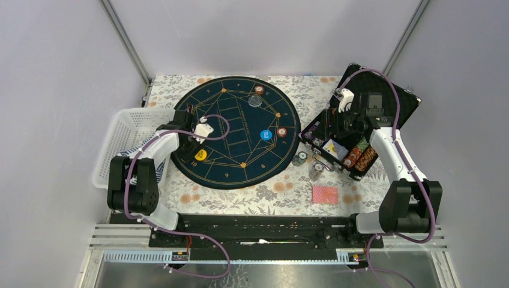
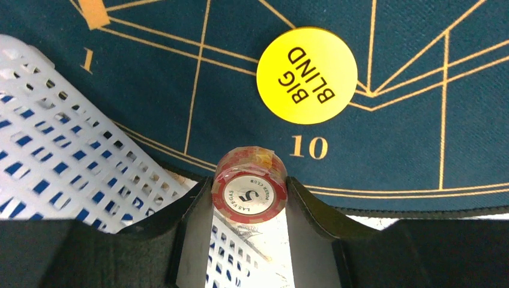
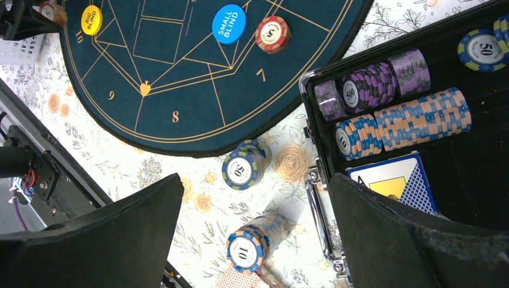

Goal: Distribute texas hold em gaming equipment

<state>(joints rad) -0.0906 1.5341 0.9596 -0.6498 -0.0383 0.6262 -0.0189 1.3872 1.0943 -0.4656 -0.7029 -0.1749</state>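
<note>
The left gripper [image 2: 249,201] is about half open, and its 2 fingers squeeze a small stack of red chips [image 2: 248,180] marked 5, held upright. It is right at the edge of the round blue mat [image 2: 180,72], close to the number 10 and the yellow button [image 2: 307,75] that says BIG BLIND. I think it is there because each seat needs chips, and seat 10 has none yet. The white basket [image 2: 54,138] sits just beside it on the left. The right gripper [image 3: 255,180] is open as wide as it goes and holds nothing. It hangs by the near edge of the black case [image 3: 480,198], likely to fetch more chips. The left wrist view shows the 5 on the held chips, which the top view hides behind the arm. The right wrist view shows the blue button [image 3: 229,24] with another red stack [image 3: 272,33] by the 7, 2 loose stacks [image 3: 242,170] on the flowery table [image 3: 288,159], and chip rows [image 3: 414,117] in the case. The top view shows the red cards [image 1: 325,194] plainly, near the front.
</note>
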